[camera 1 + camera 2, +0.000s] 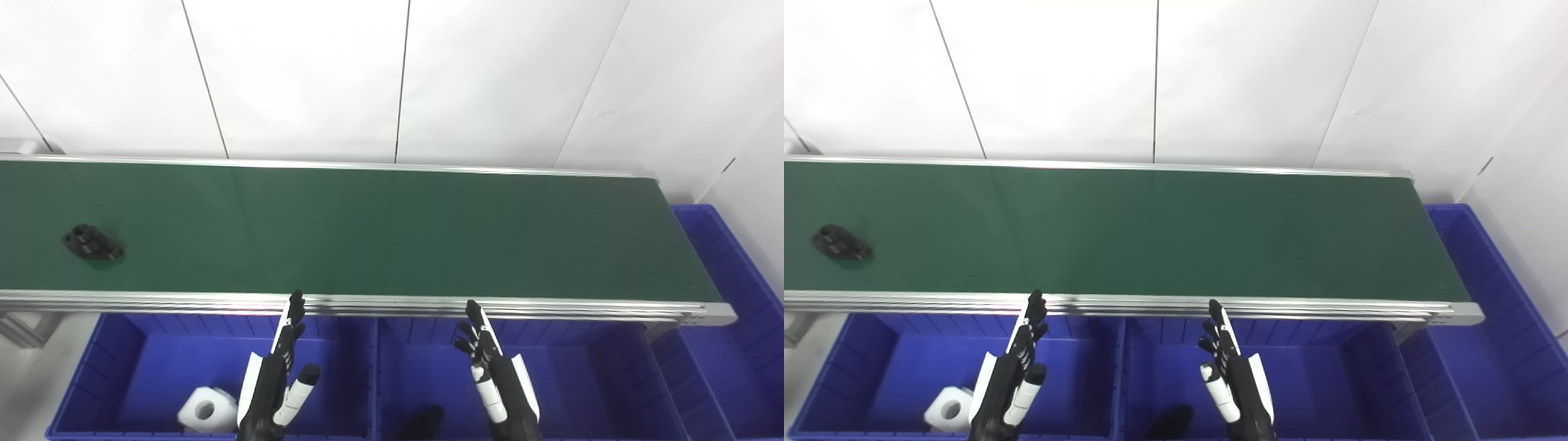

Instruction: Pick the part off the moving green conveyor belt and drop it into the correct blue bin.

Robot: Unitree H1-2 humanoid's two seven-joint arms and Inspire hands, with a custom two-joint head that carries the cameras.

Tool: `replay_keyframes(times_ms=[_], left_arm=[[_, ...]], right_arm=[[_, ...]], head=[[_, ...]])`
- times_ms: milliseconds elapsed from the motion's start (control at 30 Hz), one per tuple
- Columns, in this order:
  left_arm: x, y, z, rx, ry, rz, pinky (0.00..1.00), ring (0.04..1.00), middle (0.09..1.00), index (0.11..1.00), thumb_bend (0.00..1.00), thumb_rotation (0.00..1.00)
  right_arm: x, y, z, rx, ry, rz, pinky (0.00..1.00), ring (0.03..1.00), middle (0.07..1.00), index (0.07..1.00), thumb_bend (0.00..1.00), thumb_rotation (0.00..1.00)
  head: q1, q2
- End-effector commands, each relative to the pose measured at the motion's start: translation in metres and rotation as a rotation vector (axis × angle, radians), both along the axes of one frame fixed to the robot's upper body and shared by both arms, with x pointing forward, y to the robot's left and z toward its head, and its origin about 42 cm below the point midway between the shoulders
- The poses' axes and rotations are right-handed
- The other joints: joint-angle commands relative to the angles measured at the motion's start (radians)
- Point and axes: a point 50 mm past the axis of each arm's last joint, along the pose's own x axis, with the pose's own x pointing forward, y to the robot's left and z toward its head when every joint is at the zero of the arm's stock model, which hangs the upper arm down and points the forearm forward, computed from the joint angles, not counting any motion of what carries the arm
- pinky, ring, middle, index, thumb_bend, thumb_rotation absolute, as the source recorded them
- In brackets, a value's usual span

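You had one belt (392,233) carrying one black part (93,242). Three blue bins showed: left (110,343), middle (551,367), and right (729,269). One white part (207,411) and one dark part (422,422) lay inside. Two hands: left (275,380), right (496,380).

White panelled wall (306,73) behind, split by thin dark vertical seams. Silver aluminium frame rail (490,304) runs along the near edge, with a matching far rail (306,163). A grey bracket leg (24,327) shows at lower left (partly cut off). Pale floor (30,392) beneath it.
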Motion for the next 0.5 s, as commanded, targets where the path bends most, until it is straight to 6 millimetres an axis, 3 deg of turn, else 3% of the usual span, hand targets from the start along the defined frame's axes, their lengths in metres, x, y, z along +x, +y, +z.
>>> replay_keyframes(times_ms=[0,467], left_arm=[[0.0046,-0.0012,0.0116,-0.015,-0.053,-0.005,0.97,0.994,1.0,1.0,0.8,0.97],[0.0052,-0.0006,0.0109,-0.014,-0.052,-0.002,0.98,0.994,1.0,1.0,0.81,0.97]], right_arm=[[0.0065,0.0055,0.0137,0.027,-0.063,0.007,0.89,0.964,1.0,1.0,1.0,0.97],[0.0068,0.0059,0.0137,0.022,-0.063,0.007,0.9,0.964,1.0,1.0,1.0,0.97]], head=[[0.002,0.0],[0.002,0.0]])
